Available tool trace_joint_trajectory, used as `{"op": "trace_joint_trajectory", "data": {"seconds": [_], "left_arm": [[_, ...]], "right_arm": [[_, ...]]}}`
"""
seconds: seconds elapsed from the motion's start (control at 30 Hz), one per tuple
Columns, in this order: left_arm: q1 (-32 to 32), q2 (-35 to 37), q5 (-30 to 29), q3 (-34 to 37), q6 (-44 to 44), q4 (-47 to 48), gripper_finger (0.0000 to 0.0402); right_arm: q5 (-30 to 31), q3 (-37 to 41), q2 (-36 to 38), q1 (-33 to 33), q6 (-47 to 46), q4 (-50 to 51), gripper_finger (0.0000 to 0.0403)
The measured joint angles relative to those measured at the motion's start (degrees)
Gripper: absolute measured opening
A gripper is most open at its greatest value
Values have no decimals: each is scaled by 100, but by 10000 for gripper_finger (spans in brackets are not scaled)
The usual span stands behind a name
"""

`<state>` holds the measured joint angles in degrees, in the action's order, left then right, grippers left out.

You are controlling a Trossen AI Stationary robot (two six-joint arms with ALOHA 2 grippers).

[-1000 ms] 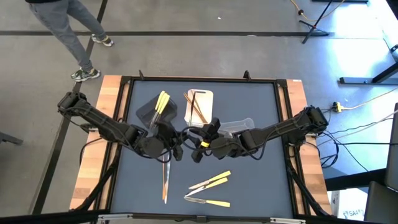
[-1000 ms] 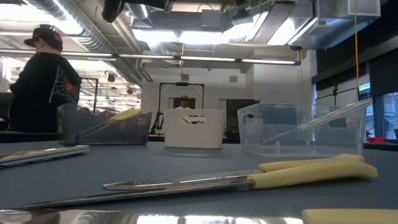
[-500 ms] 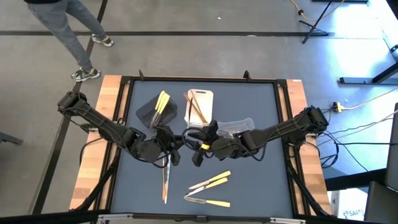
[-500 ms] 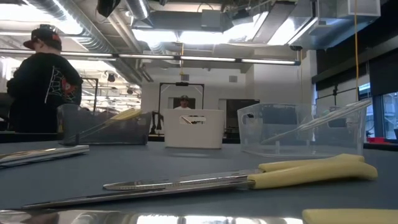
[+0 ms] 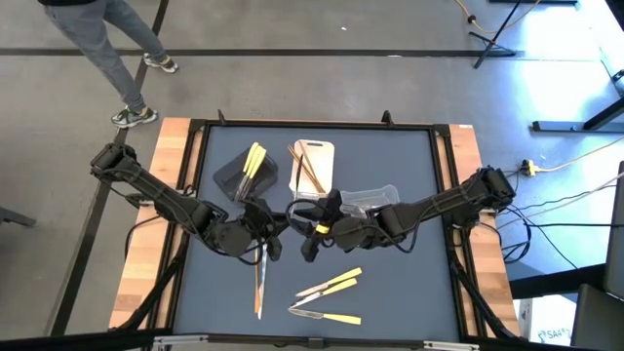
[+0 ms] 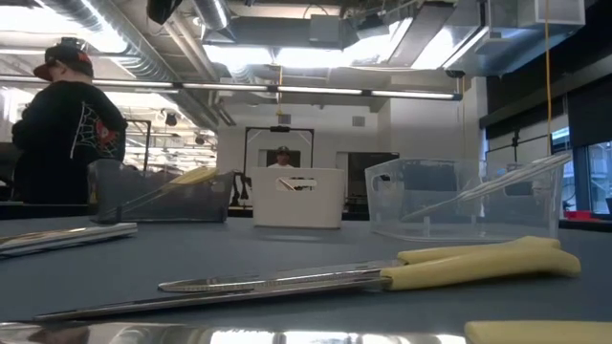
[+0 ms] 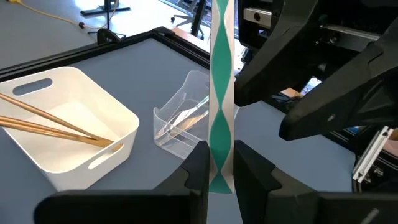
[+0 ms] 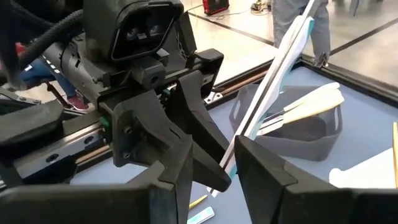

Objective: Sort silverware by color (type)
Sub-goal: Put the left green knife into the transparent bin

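The left gripper (image 7: 219, 163) is clamped on one end of a thin flat utensil banded in green and white (image 7: 219, 93), and the right gripper (image 8: 213, 158) is part open around what looks like the same utensil (image 8: 273, 74). In the high view both grippers meet over the middle of the dark blue table (image 5: 409, 166), and the utensil's long axis runs crosswise to the line between them, equally near to both. The clear plastic tray (image 7: 183, 121) lies beyond, right of the white tray (image 7: 62, 134).

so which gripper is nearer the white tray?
Right. The right gripper sits just below the white tray in the high view, close to its near end. The left gripper is farther off to that tray's left, below the black tray.
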<state>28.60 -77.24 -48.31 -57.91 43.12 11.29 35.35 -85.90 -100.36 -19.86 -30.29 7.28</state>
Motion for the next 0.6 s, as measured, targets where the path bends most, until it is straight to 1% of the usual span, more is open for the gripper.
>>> {"op": "trace_joint_trajectory", "data": {"seconds": [0.27, 0.47, 0.6], "left_arm": [[-11, 1, -57, 0, 1, -16, 43], [-13, 0, -87, 0, 4, 3, 43], [-13, -1, -92, 0, 6, 7, 43]], "right_arm": [[-14, -439, 0, 2, -564, 781, 117], [26, -615, 0, 4, -587, 794, 117], [284, -637, 0, 4, -712, 819, 117]]}}
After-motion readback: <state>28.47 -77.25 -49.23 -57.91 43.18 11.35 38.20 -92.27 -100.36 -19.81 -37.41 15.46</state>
